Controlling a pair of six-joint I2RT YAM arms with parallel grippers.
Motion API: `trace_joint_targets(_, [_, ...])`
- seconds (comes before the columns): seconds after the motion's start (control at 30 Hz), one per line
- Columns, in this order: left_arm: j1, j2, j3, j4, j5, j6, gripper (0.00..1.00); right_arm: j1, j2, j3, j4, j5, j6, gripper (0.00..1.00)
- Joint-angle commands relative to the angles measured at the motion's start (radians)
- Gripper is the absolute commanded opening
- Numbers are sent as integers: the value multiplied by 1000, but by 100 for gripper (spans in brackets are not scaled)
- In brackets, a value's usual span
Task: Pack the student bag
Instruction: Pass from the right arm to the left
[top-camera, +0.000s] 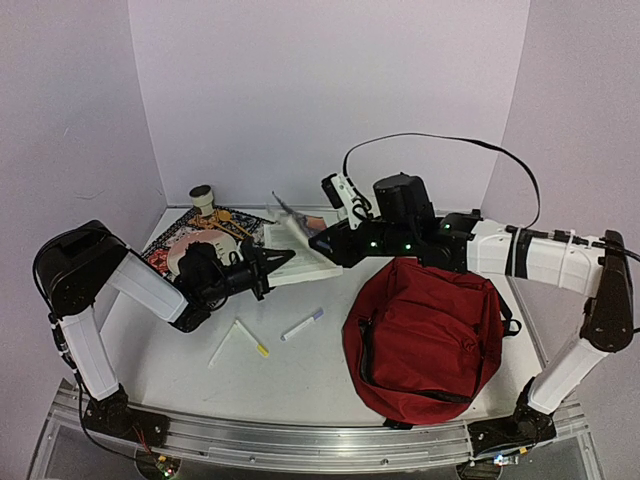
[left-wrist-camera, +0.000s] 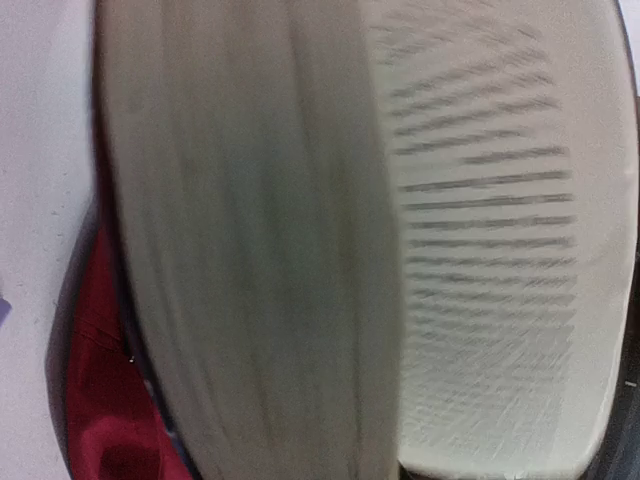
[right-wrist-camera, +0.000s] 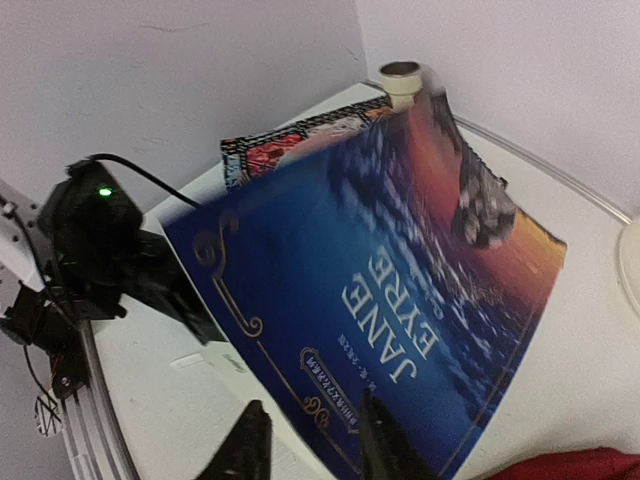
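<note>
The dark-red student bag lies on the table at the right, with its black zipper facing front. It also shows as red fabric in the left wrist view and the right wrist view. A "Jane Eyre" book with a blue cover is held tilted above the table between both arms. My right gripper is open at the edge of its raised cover, one finger on the cover and one beneath. My left gripper holds the opposite edge. The book's pages fill the left wrist view and hide the fingers.
Two markers lie in front, one with a yellow cap and one with a purple cap. A cup and a patterned book sit at the back left.
</note>
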Motion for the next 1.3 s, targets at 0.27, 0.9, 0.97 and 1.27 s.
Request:
trace_joint_targets(0.27, [16, -93, -8, 108, 18, 170, 0, -86, -81, 57, -35, -213, 169, 80])
trace_joint_targets(0.9, [9, -226, 18, 108, 224, 291, 0, -254, 97, 59, 39, -375, 553, 95])
trace_joint_targets(0.97, [5, -241, 20, 108, 241, 298, 0, -262, 125, 73, 50, -395, 571, 94])
trace_joint_targets(1.27, [-7, -266, 43, 108, 300, 307, 0, -270, 194, 123, 151, -500, 662, 90])
